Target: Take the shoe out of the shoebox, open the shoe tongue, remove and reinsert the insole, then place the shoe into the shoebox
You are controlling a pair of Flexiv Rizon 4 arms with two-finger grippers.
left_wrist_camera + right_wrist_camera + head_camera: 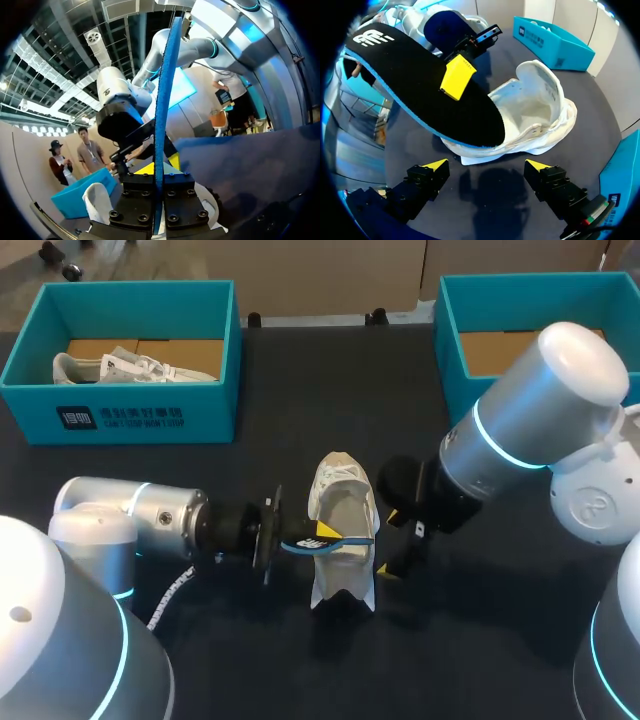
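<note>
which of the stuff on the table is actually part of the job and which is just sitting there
Part of the job:
white shoe on the table
insole, gripped by the left claw
right claw, open beside the shoe
right box, probably; no shoe shows in it

Lying about:
left box
other shoe inside it

Black print [120,418], a logo block beside two short lines (too small to make out), stands on the front wall of the box [215,405] at the head view's upper left, and a white logo [370,37] marks the black insole [420,85] at its heel end.
</note>
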